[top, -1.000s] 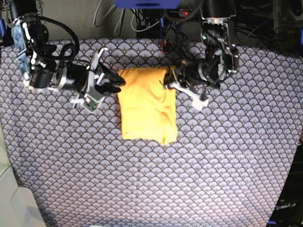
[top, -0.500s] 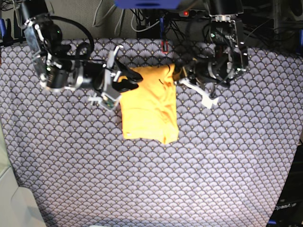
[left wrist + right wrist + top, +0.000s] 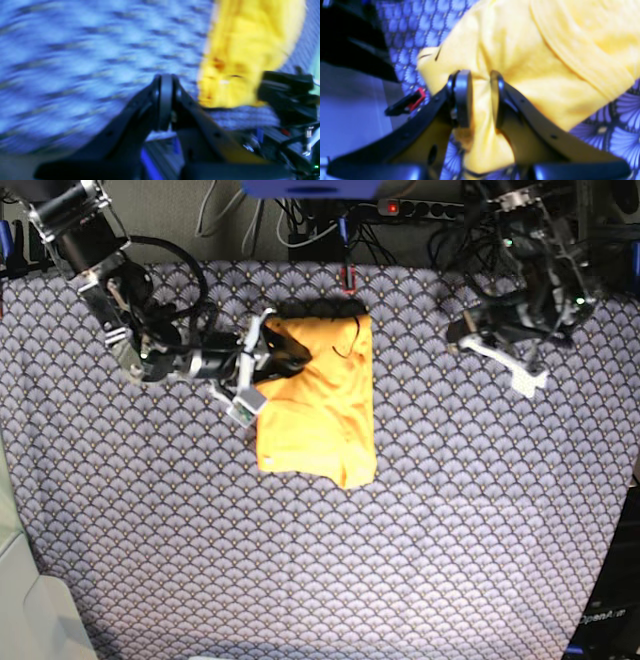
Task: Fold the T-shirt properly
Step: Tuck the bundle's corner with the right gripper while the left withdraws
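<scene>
Change since 0.5 s earlier: the left gripper (image 3: 462,340) had pulled away from the T-shirt (image 3: 318,402) toward the base view's right edge, while the right gripper (image 3: 284,350) had pushed further onto the shirt's upper left corner.
T-shirt position: folded into a tall rectangle near the middle of the scallop-patterned cloth (image 3: 420,520), its top edge close to the cloth's far edge.
T-shirt shape: the upper left corner was bunched and lifted slightly; the lower edge lay flat.
Right gripper: in the right wrist view its 2 fingers (image 3: 462,97) stood a little apart with yellow fabric (image 3: 520,62) seen behind and between them, not gripped.
Left gripper: in the left wrist view (image 3: 165,100) the fingers were pressed together with nothing between them, well apart from the shirt (image 3: 245,50); that view was heavily blurred.
Left arm: raised over the cloth's far right part.
Behind the cloth: cables and a power strip (image 3: 410,208).
</scene>
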Available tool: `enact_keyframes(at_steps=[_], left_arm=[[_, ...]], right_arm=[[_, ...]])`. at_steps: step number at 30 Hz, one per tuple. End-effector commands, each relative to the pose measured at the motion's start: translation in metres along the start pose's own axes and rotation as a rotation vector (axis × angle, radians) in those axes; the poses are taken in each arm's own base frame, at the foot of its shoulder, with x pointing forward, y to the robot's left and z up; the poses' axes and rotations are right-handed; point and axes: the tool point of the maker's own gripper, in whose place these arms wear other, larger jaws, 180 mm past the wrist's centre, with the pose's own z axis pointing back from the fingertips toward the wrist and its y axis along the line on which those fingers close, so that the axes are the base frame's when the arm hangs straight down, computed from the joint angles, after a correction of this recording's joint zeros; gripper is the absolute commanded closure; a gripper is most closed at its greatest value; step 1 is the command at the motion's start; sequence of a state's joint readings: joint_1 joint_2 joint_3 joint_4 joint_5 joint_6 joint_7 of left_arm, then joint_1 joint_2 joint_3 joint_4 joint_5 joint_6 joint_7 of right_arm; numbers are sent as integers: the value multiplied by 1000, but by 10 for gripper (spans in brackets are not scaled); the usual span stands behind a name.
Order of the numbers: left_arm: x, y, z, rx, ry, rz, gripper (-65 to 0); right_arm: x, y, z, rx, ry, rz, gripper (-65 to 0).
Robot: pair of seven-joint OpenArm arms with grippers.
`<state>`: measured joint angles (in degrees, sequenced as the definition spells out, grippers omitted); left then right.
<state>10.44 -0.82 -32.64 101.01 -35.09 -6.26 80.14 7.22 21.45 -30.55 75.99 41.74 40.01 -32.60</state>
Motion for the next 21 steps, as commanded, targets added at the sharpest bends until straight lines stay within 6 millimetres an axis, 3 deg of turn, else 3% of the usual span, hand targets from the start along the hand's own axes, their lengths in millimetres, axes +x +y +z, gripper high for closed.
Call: enact_keyframes(at_steps=[1, 6, 11, 16, 21], left_arm=[[9, 1, 7, -3, -28, -14, 0], [7, 36, 24, 77, -37, 11, 0], [8, 42, 28, 90, -46, 22, 0], [7, 38, 26, 80, -44, 22, 0], [10, 36, 25, 71, -49, 21, 0]], right_arm=[[-8, -2, -6, -15, 49, 26, -124], [-23, -1, -27, -34, 95, 42, -124], [-5, 18, -26, -20, 90, 129, -124], [24, 28, 8, -64, 89, 287, -124], [63, 24, 40, -161, 58, 390, -124]])
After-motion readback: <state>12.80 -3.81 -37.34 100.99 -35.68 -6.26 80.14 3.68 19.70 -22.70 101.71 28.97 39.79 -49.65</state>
